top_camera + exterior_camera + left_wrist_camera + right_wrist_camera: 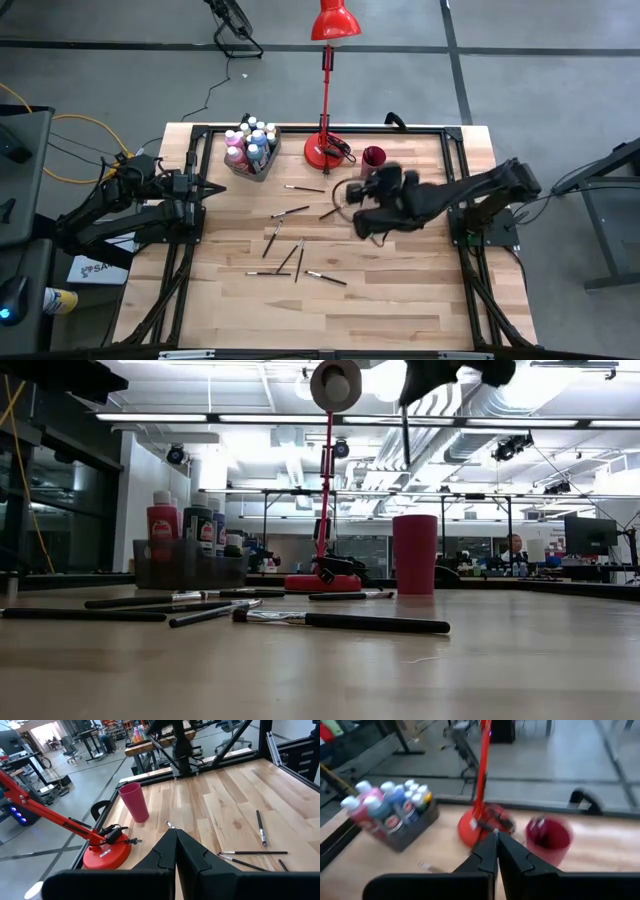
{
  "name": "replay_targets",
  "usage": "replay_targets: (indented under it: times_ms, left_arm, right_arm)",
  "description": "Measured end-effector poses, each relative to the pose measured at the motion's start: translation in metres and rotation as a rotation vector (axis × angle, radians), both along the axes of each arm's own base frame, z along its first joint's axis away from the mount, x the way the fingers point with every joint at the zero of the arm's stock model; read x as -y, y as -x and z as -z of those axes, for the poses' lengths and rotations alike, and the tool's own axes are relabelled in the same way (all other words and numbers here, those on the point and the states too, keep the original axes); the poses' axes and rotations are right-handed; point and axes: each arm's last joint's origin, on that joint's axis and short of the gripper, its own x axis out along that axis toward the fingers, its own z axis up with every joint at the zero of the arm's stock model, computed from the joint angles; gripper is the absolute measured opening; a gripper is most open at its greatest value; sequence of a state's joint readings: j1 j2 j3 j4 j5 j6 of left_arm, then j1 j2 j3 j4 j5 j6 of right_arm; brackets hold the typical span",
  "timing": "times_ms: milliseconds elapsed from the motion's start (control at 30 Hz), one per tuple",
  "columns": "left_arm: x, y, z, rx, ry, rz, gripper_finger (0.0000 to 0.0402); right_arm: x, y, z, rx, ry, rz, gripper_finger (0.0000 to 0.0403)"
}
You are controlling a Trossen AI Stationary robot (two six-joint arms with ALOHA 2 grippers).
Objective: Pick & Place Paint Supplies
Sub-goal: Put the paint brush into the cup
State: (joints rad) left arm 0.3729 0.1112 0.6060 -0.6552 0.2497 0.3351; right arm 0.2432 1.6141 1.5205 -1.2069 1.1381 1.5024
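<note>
Looking at the right gripper (pixel 496 837) first: fingers pinched together, and in the low view seemingly clamping a thin paintbrush (pixel 405 438) by its top end, dangling it straight down. Hanging high above the table (pixel 400 290), near the dark red cup (pixel 373 156), on the side toward the table's middle.

Flagging the risks from here. Gripping so thin a handle at one end, so risking a swing or a slip. Letting go off-centre and bouncing the brush off the cup's rim onto the wood. Coming down too low and nudging the light cup over. Working close to the red desk lamp (pixel 325 150) and its cable, so possibly snagging them. Noting something pale inside the cup in the right wrist view, too blurred to name.

Moving outward and counting:
- Finding eight loose brushes (pixel 290 211) scattered across mid-table, some crossing, making nine with the hanging one.
- Reckoning nine or ten white-capped paint bottles (pixel 382 807), all standing packed in the grey bin (pixel 402 837) at the far left corner, caps crowding too tightly for an exact tally.
- Counting one cup, one bin, one lamp.

Ending at the left gripper (pixel 216 188): parked at the table's left edge, fingers together, holding nothing.
</note>
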Motion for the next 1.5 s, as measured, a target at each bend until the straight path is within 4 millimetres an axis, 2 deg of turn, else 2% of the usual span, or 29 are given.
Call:
replay_targets:
  times_ms: [267,433,533,633,733,900,1233,1500]
  left_arm:
    - [0.0,0.0,0.0,0.0,0.0,0.0,0.0]
    - [0.0,0.0,0.0,0.0,0.0,0.0,0.0]
    - [0.0,0.0,0.0,0.0,0.0,0.0,0.0]
    - [0.0,0.0,0.0,0.0,0.0,0.0,0.0]
    - [0.0,0.0,0.0,0.0,0.0,0.0,0.0]
    - [0.0,0.0,0.0,0.0,0.0,0.0,0.0]
    - [0.0,0.0,0.0,0.0,0.0,0.0,0.0]
    - [0.0,0.0,0.0,0.0,0.0,0.0,0.0]
  right_arm:
    - [0.043,0.033,-0.038,-0.127,0.131,0.037,0.0003]
    - [0.068,0.061,-0.044,-0.226,0.165,0.067,0.0003]
    - [0.079,0.067,-0.038,-0.276,0.127,0.012,0.0003]
    - [0.089,0.066,-0.031,-0.272,0.106,-0.086,0.0003]
    - [0.101,0.063,-0.023,-0.23,0.139,-0.142,0.0003]
    - [0.118,0.063,-0.004,-0.191,0.224,-0.134,0.0003]
    - [0.13,0.064,0.027,-0.075,0.339,-0.179,0.0003]
    - [0.142,0.067,0.05,-0.014,0.288,-0.19,0.0003]
